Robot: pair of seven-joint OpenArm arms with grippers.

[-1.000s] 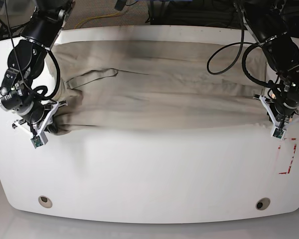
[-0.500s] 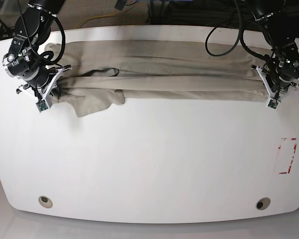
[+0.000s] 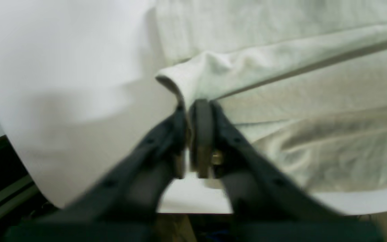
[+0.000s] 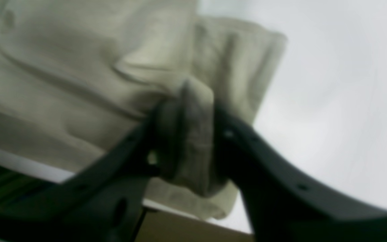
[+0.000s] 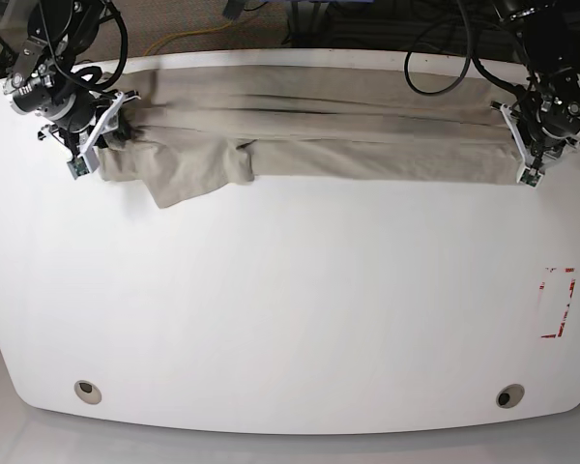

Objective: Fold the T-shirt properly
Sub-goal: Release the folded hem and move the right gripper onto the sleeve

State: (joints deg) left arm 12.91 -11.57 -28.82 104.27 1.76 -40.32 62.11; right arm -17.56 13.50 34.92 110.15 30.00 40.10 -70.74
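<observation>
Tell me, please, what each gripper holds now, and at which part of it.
The left gripper pinches a folded edge of the T-shirt at one end. The right gripper has bunched cloth between its fingers at the other end.

The T-shirt (image 5: 319,130) lies along the table's (image 5: 300,319) far edge, between both arms.

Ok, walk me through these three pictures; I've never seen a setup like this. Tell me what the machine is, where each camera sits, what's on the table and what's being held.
This is a two-armed robot at a white table. One picture looks down from above; the other two come from cameras mounted on each wrist, looking along the fingers. Across the table's far edge lies a beige T-shirt, folded into a long band. In the overhead view the right gripper sits at the picture's left end of the cloth and the left gripper at the picture's right end. The left wrist view shows its jaws pinching a fold of the shirt; the right wrist view shows a thicker bunch between its jaws. Both close-ups are blurred.
</observation>
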